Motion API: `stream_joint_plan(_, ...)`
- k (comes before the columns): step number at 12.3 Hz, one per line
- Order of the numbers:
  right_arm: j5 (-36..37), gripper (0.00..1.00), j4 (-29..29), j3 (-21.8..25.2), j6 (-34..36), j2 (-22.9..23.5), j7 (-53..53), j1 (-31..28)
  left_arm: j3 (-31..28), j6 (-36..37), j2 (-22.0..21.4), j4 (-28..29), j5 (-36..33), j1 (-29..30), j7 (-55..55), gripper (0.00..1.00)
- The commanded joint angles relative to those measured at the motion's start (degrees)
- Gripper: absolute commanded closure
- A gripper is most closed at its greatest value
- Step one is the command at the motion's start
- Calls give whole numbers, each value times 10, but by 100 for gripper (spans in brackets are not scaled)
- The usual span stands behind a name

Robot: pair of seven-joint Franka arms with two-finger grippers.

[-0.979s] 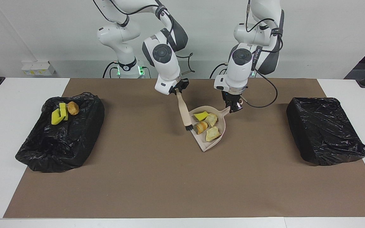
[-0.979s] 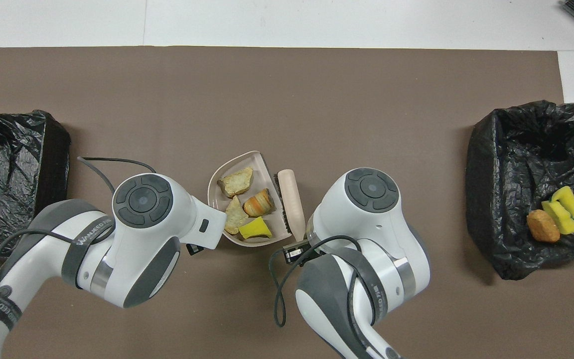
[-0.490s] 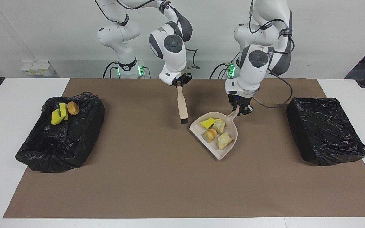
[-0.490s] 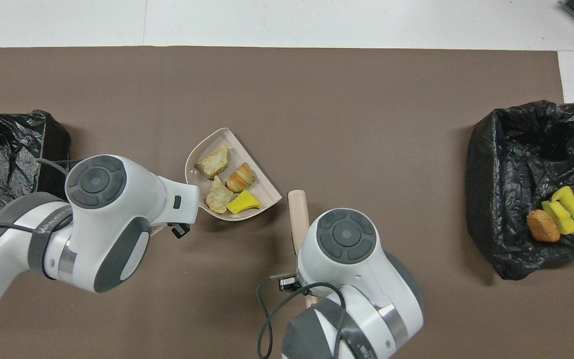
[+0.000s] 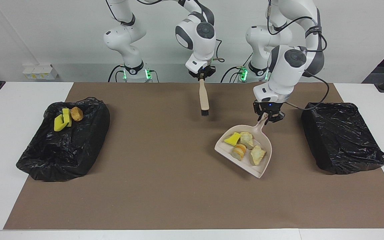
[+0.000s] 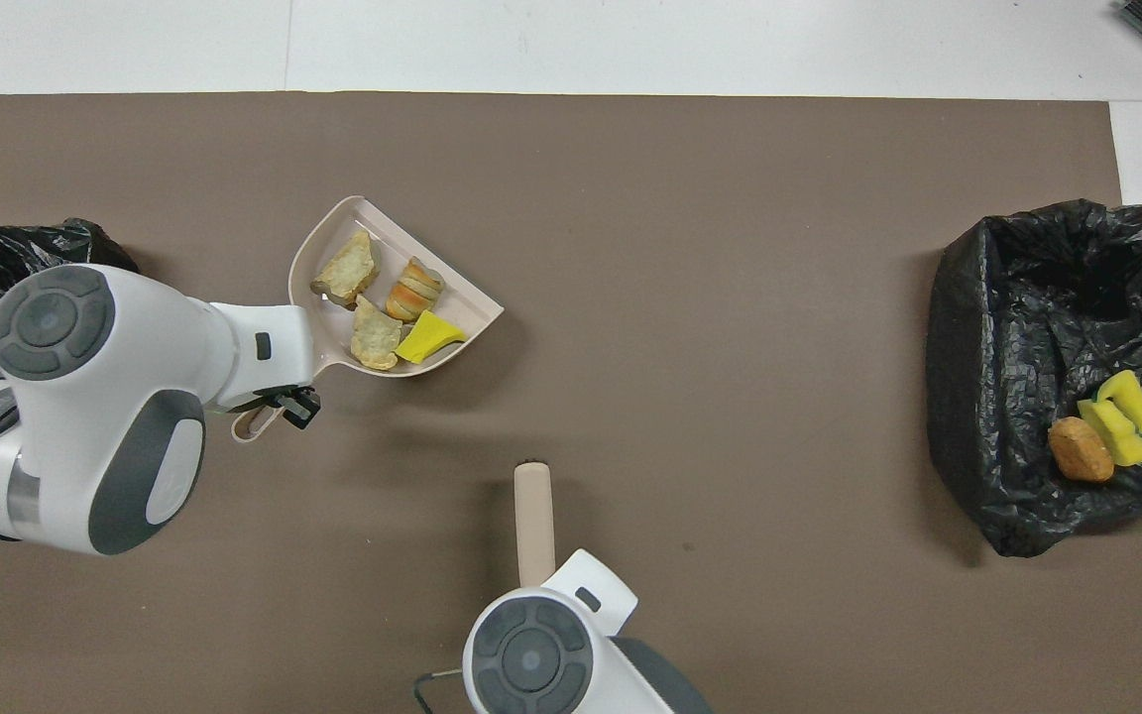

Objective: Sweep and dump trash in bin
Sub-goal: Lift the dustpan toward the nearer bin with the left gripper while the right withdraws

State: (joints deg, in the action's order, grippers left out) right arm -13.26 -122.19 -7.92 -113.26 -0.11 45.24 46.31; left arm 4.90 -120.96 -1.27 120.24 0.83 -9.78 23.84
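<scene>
Beige dustpan [image 5: 245, 150] of trash [image 5: 244, 148] gripped by left gripper [image 5: 268, 115]; right gripper [image 5: 201, 76] clamping brush [image 5: 204, 98]

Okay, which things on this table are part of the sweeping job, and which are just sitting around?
Part of the job:
- scraps in the dustpan, held by the left hand
- brush in the right hand
- bin beside the dustpan
- bin with scraps

Just lying about:
- brown mat

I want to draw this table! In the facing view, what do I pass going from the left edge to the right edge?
Bin with scraps → brush hanging from the right gripper → dustpan with four scraps, held up by the left gripper → second black bin.
</scene>
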Motion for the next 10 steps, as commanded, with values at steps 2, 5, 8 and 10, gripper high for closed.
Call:
stream_joint_plan(2,28,100,-4,1,-66,63,31,37,5,7,-33,3,7,48,-3,100)
stream_joint_plan(5,56,100,-1,1,-65,76,41,42,5,8,-33,3,7,49,-4,100)
stream_joint_plan(8,86,0,19,1,-58,84,38,41,4,24,-42,-3,7,76,-4,100)
stream_joint_plan(10,90,0,55,2,-36,91,37,28,3,62,-45,-22,8,113,1,100)
